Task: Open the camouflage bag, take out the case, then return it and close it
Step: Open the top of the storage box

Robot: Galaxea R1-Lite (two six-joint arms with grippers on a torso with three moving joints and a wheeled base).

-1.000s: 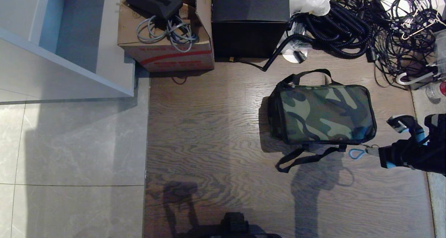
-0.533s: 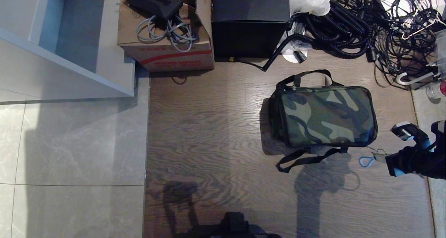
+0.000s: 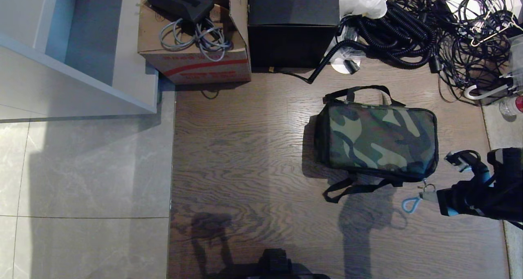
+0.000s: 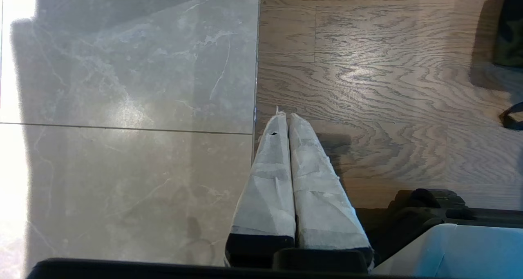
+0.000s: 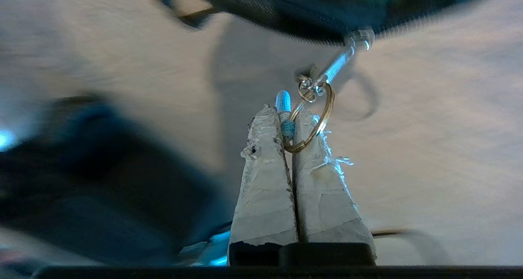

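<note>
Wood floor; camouflage bag point(image 3: 378, 140) just ahead of right gripper point(image 5: 291, 119), lid down; clamped tight on blue zipper-pull loop point(image 5: 284, 107); unzipping barely begun, case unseen, rest pending

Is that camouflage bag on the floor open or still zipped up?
Shut: the camouflage bag lies with its lid flat, nothing inside showing. The right gripper pinches its blue zipper loop.

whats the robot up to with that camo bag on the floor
The right gripper is shut on the blue cord loop tied to the zipper pull ring at the near right corner of the camouflage bag, which sits on the wood floor. The lid looks closed, and no case is in view. The left gripper is shut and hangs idle over the floor.
</note>
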